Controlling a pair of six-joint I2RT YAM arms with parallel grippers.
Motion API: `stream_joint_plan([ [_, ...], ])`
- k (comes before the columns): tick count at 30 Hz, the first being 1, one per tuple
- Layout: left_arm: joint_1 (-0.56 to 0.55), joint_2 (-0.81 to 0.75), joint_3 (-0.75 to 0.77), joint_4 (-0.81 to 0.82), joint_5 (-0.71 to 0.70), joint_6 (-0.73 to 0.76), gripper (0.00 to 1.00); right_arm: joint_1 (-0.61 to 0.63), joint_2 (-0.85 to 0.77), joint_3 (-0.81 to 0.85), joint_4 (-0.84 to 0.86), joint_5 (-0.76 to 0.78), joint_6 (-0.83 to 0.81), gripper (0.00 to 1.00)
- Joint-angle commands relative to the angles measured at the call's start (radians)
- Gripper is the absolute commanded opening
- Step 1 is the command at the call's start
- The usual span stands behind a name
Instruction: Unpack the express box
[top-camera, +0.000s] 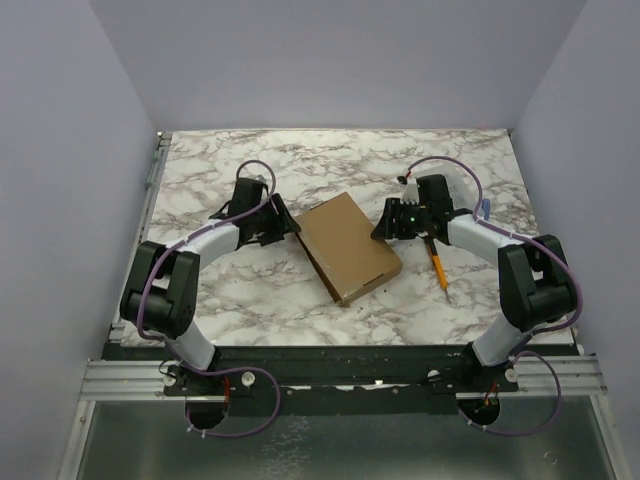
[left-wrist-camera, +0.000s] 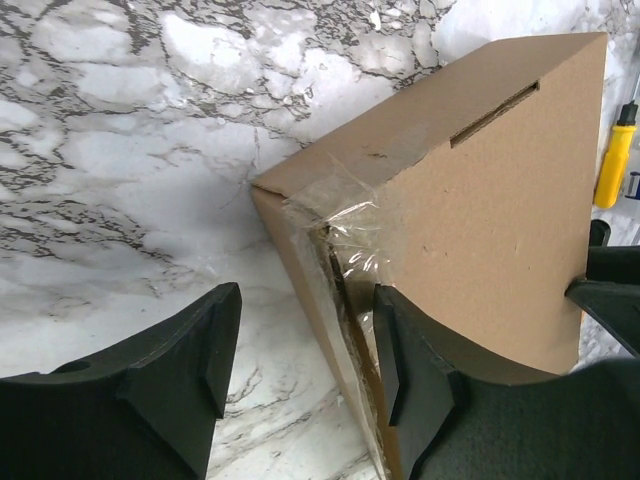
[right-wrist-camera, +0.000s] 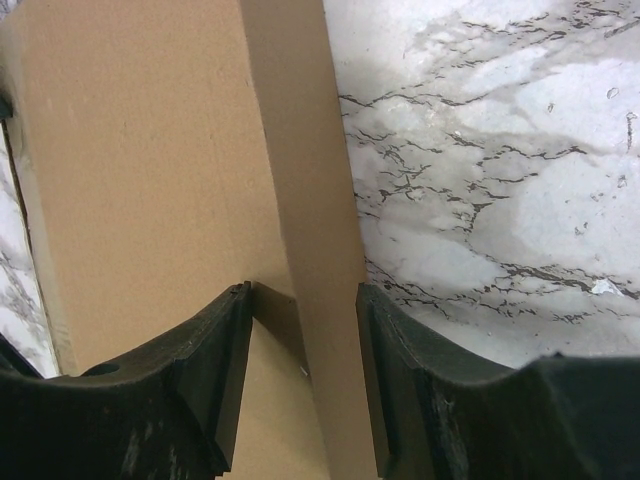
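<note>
The express box (top-camera: 348, 250) is a flat, plain brown cardboard rectangle with its lid down. It lies on the marble table (top-camera: 250, 290) at the middle of the top view, its long axis running from 11 to 5 o'clock. In the left wrist view, wrinkled clear tape (left-wrist-camera: 345, 235) wraps its nearest corner. A narrow slot (left-wrist-camera: 495, 113) is cut in the wall that runs away toward 1 o'clock.

With the lid shut, nothing inside the box can be seen. Both wrist views cut the box off at the frame edge, so each shows only part of it. A thin yellow-handled tool (top-camera: 437, 262) lies on the table at the box's 3 o'clock. Its far end is under the right arm, and what kind of tool it is cannot be made out.

The left fingers (left-wrist-camera: 205, 340) sit at the box's 10 o'clock corner and stand partly apart. One is over the lid, while the other is out over the table with a clear gap to the box wall, so they hold nothing. The right fingers (right-wrist-camera: 220, 350) are at the long edge at the box's 2 o'clock. They are set narrower and straddle that edge, one over the lid and one on the table side. Whether they press on the cardboard cannot be told.
</note>
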Motion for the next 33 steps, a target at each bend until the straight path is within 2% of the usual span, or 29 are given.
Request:
stream_joint_plan([
  [1,0.035,-0.037,-0.042,-0.001,-0.029,0.029,0.61,0.007,0.027,-0.012,-0.018,0.004,-0.017,0.51],
  [13,0.075,-0.042,-0.109,0.014,-0.071,0.025,0.59,0.009,0.036,-0.01,-0.026,0.012,-0.013,0.49],
  [19,0.123,-0.068,-0.181,0.045,-0.057,0.004,0.5,0.011,0.054,-0.007,-0.03,0.024,-0.007,0.48],
  [33,0.173,-0.127,-0.323,0.126,-0.02,-0.029,0.48,0.012,0.066,-0.003,-0.036,0.027,-0.004,0.48],
])
